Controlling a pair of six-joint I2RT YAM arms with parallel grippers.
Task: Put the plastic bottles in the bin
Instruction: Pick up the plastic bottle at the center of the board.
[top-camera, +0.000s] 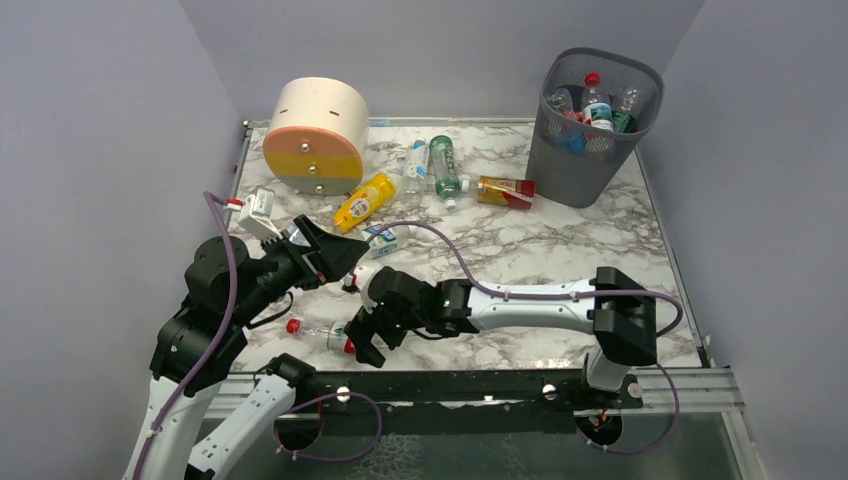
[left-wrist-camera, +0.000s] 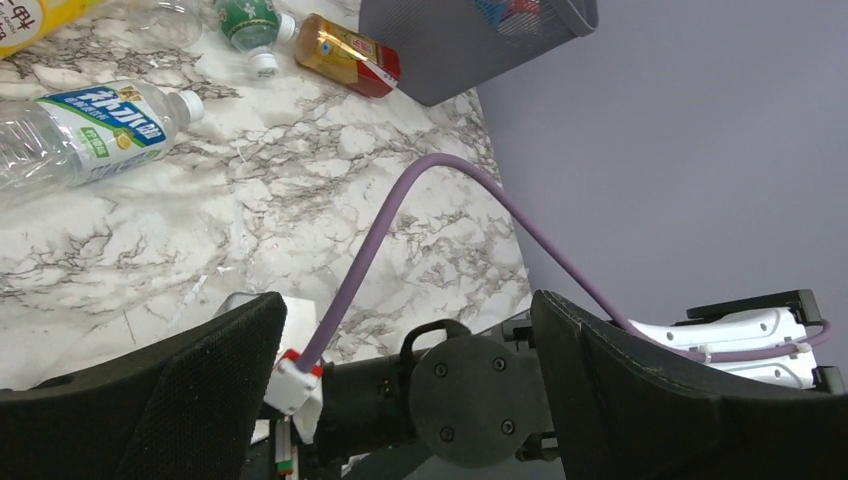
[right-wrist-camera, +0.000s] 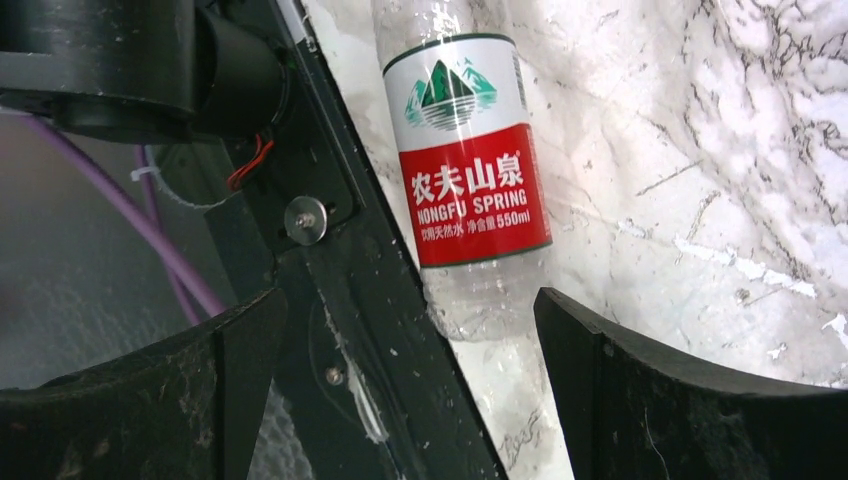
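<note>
With right gripper (right-wrist-camera: 408, 310) gaping empty over the red-labelled bottle (right-wrist-camera: 465, 150) at the near edge, seemingly against the frame rail (right-wrist-camera: 340, 300), straddle the label clear of that rail, then carry to the far-right bin (top-camera: 575, 170); left gripper (top-camera: 345, 255) wide, idle.

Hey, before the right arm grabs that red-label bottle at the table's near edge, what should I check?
1. Right gripper open: ok.
2. Bottle lined up between the open jaws: ok.
3. Rail clear of the jaws: not ok, one jaw hangs over it, right beside the bottle.
4. Left gripper open and empty: ok.
5. Left gripper clear of the right arm: cannot tell, it hangs close above it.
6. Bin upright, with room: ok.
</note>
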